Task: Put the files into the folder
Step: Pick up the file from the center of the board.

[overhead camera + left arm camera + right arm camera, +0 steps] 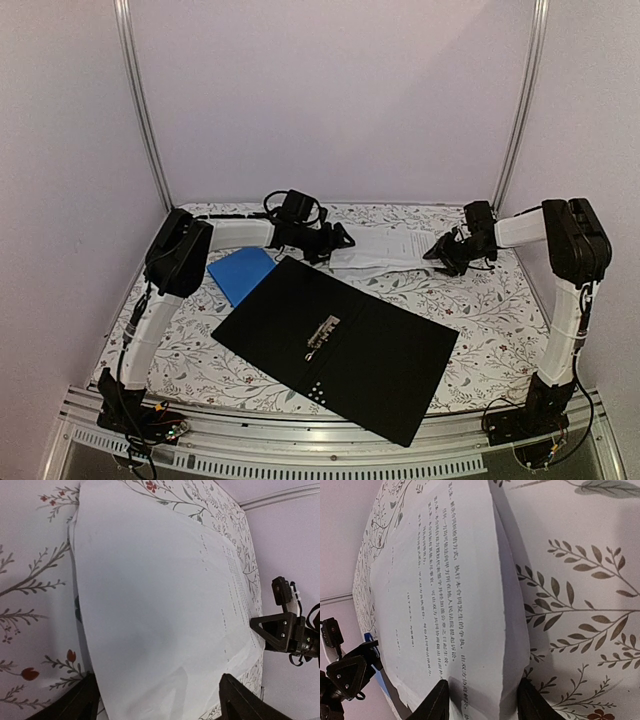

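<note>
Closest to the arm bases, the folder (380, 365) lies flat and open on the flower-printed tabletop (490, 310), black inside facing up. It is turned at an angle, so one corner points at the near edge. Its metal clip (322, 335) sits along the middle fold. Past the folder's left side is a smaller blue folder (240, 272), closed and flat. The big folder's far corner meets that blue folder's right edge, though I cannot tell whether it overlaps it.

Further back, just beyond the folder's far edge, the files (385, 245) lie on the tabletop as a white stack with lines of black print. None of the stack is in the folder yet.

The left gripper (338, 240) is at the left end of the files and the right gripper (437, 250) at the right end, both low over the tabletop and pointing at each other across the paper.

In the left wrist view the dark fingers (75, 705) stand wide apart, with the paper's edge running between them and nothing pinched. In the right wrist view the fingers (437, 702) are also parted, more narrowly, and the bowed end of the sheets passes between them without being clamped.

The pale back wall rises behind the files
</note>
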You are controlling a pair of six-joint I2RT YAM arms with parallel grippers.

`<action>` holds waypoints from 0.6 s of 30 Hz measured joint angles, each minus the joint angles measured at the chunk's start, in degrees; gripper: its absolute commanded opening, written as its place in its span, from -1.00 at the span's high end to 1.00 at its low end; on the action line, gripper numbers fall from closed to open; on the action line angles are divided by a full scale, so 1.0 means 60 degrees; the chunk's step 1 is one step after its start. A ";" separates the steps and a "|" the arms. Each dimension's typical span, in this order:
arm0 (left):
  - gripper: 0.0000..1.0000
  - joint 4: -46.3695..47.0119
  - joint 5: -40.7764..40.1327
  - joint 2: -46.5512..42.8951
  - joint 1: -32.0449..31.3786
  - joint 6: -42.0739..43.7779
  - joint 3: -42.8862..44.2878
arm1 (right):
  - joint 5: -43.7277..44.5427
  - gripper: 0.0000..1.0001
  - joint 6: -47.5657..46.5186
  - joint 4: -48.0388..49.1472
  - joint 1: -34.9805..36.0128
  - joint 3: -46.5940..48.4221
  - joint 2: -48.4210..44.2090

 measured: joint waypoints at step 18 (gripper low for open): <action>-0.66 0.0200 -0.0142 -0.0346 -0.0073 0.0288 -0.0612 | -0.1031 0.55 0.1002 0.1869 0.0004 -0.0820 -0.0036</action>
